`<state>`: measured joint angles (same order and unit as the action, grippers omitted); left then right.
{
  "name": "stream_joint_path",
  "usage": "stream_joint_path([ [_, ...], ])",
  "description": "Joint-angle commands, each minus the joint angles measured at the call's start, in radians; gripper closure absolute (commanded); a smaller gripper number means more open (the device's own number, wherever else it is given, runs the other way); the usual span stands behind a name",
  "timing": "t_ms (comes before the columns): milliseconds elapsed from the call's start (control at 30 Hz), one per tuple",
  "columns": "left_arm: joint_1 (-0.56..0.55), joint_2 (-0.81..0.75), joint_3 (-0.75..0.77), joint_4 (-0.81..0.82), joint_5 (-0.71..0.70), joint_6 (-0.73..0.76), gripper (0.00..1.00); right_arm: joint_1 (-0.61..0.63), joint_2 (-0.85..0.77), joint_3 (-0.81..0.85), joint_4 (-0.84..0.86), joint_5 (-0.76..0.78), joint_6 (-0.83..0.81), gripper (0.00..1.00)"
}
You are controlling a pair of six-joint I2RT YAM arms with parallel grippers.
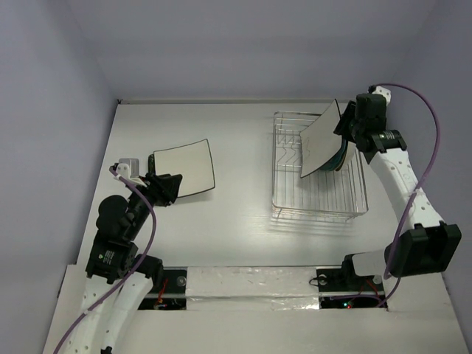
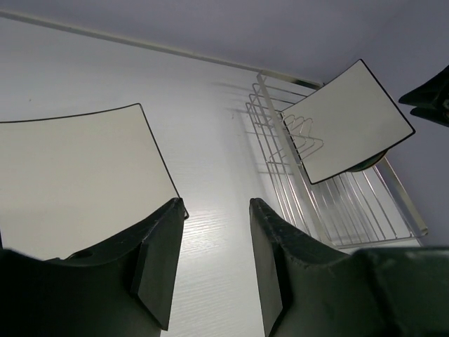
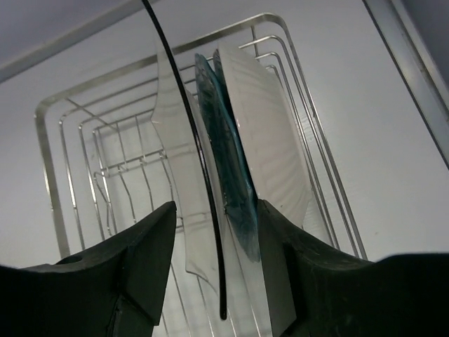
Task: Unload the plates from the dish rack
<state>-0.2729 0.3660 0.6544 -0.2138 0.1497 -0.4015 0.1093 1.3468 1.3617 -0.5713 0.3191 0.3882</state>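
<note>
Right gripper sat closest to the lens, jaws spread and straddling the dark rim of the tilted cream plate. I noted space on either side of that rim and no pinch that I could see. This plate stood in the back right part of the dish rack, with its top corner above the rack's rim. Just behind it in the dish rack were the teal plate and then the pale ribbed plate, both upright and packed close together.

Left gripper was well to the left of the dish rack, low over the table. Its jaws were also spread and held nothing. The flat cream plate, square and dark-rimmed, lay on the table left of the dish rack and well apart from it. One finger sat at the plate corner nearest me. Contact there: could not tell.
</note>
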Motion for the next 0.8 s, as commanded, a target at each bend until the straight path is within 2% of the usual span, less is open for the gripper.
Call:
stream_joint_path([
  [0,0.006,0.005,0.005,0.047,0.014,0.004,0.61,-0.025,0.015,0.004,0.008,-0.074,-0.046,0.45],
  [100,0.006,0.004,0.005,0.047,0.014,0.004,0.6,-0.034,0.026,-0.016,0.04,-0.109,-0.046,0.48],
  [233,0.006,0.004,0.004,0.048,0.014,0.004,0.6,-0.034,0.052,-0.021,0.066,-0.158,-0.048,0.63],
  [333,0.006,0.002,0.004,0.047,0.014,0.004,0.6,-0.034,0.077,-0.024,0.073,-0.175,-0.045,0.68],
  [400,0.006,0.002,0.005,0.047,0.013,0.004,0.6,-0.034,0.098,-0.029,0.076,-0.181,-0.045,0.66],
  [533,0.006,0.004,0.005,0.047,0.013,0.004,0.6,-0.034,0.117,-0.042,0.1,-0.173,-0.034,0.52],
  [600,0.006,0.005,0.005,0.045,0.013,0.004,0.6,-0.034,0.115,-0.047,0.111,-0.173,-0.029,0.55],
  [700,0.006,0.004,0.005,0.047,0.013,0.004,0.6,-0.034,0.1,-0.041,0.123,-0.178,-0.029,0.76],
  [733,0.006,0.002,0.005,0.047,0.013,0.004,0.6,-0.034,0.092,-0.038,0.125,-0.175,-0.029,0.88],
  [767,0.006,0.002,0.005,0.045,0.013,0.004,0.6,-0.034,0.077,-0.023,0.125,-0.173,-0.032,0.92],
])
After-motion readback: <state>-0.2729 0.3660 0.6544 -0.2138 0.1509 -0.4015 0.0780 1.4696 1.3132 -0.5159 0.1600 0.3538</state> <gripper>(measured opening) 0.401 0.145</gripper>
